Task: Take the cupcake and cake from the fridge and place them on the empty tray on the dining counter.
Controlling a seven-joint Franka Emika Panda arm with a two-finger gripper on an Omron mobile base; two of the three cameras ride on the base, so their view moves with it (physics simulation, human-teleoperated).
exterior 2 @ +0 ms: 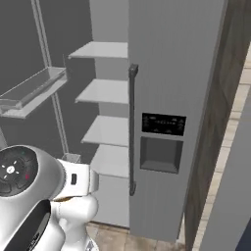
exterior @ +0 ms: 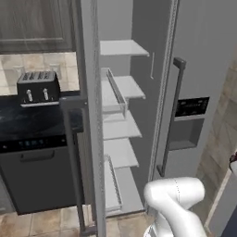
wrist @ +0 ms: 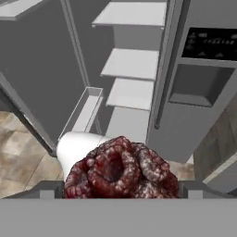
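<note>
You have the cake (wrist: 121, 169) right at the bottom of the hand view: a lumpy, knobbly round of dark red-brown, glossy, with a hollow in its middle. It sits between the gripper (wrist: 121, 190) tips, and the jaws stand wide around it, clasping it at either flank. Beyond it the fridge (exterior: 194, 83) stands with its left door (exterior: 90, 115) swung open, flat grey panels and a dark bar handle (exterior: 172, 115). Inside you see smooth white shelves (exterior: 121, 125) stacked one above another. To the left, a ribbed black toaster (exterior: 38, 87) sits on the black worktop (exterior: 32, 121).
</note>
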